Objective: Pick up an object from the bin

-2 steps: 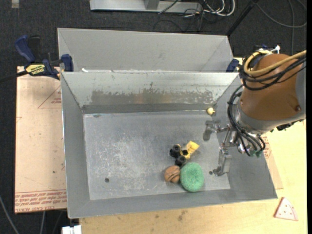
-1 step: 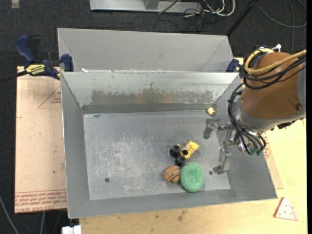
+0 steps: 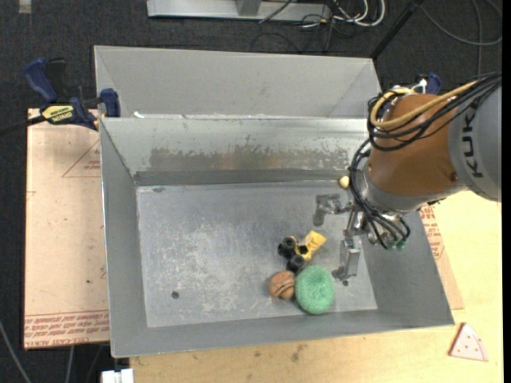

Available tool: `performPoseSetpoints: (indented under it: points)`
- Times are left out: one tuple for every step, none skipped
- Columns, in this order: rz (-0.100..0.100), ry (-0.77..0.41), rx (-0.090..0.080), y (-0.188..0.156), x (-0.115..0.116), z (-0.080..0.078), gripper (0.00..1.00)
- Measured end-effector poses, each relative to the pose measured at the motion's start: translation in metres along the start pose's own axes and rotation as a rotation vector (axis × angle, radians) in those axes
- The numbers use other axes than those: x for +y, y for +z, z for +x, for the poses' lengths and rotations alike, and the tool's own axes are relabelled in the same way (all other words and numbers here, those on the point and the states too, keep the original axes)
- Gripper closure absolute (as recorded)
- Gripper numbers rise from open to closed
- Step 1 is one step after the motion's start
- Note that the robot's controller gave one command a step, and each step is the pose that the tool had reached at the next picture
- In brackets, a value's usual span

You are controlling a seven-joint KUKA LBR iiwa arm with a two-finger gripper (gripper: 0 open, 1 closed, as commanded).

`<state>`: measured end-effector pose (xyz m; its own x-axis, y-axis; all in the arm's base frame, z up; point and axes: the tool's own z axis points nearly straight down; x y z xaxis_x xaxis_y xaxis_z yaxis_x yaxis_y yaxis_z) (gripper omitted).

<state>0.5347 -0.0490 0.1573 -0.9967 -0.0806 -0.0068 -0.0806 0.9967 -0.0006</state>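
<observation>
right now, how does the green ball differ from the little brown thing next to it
The green ball is clearly bigger than the brown lump. The green ball looks fuzzy and is one colour all over, while the brown lump looks smoother and has a paler patch. The green ball lies on the side nearer the arm, with the brown lump to its left. Both are roundish and sit side by side, apparently touching, on the bin floor near its front wall.

orange cover point(image 3: 407, 166) | black, yellow cables point(image 3: 397, 116) | grey arm point(image 3: 481, 126), black lettering point(image 3: 471, 159) | silver tool point(image 3: 336, 240)
</observation>
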Motion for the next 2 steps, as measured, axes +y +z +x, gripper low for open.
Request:
performPoseSetpoints:
  points:
    - [-0.001,-0.027,0.005,0.0058,0.0132,-0.0330,0.00]
    - [-0.002,-0.158,0.004,0.0138,0.0088,-0.0381,0.00]
